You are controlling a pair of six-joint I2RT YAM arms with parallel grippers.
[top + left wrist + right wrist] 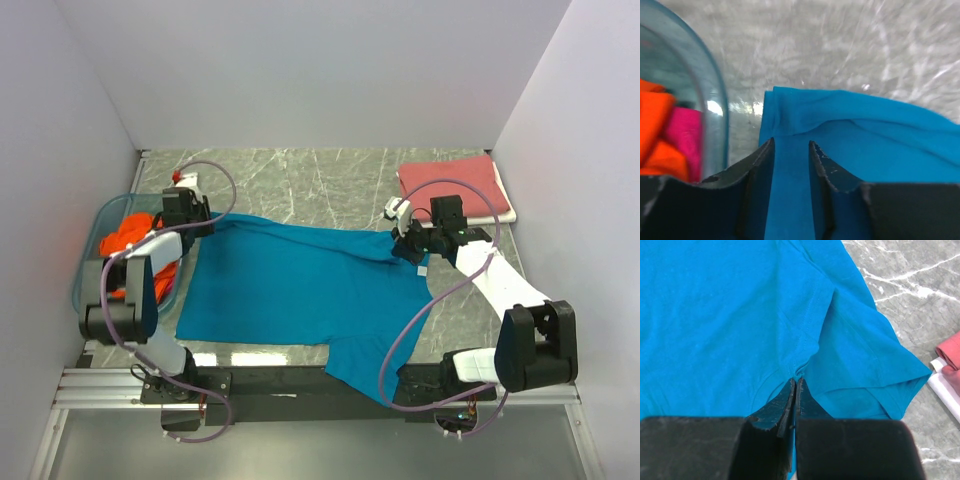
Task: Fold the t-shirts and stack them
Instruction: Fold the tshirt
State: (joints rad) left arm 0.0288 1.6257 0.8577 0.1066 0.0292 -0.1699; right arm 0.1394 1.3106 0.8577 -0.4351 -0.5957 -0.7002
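a teal t-shirt (300, 285) is spread out flat in the middle of the grey marbled table (300, 180). one corner of it is draped over the near edge of the table, between the two arm bases.

on the right side of the shirt, the right end effector (410, 247) is set down where a sleeve meets the body. in the right wrist view its end effector (795, 384) is seen pressed together, and a small pucker of teal cloth is pinched at the tips. the sleeve is spread out to the right of it.

on the left side, the left end effector (190, 215) is placed at the far left corner of the shirt. in the left wrist view its fingers (765, 155) are held a little apart, and teal cloth is seen in the gap.

just beside that corner, a see-through blue tub (90, 270) is set at the left edge of the table. an orange t-shirt (128, 240) is bunched inside it, and some pink cloth (682, 135) is seen next to the orange.

at the far right, a red t-shirt (450, 183) is laid folded on a white sheet (505, 213), well apart from the tub.
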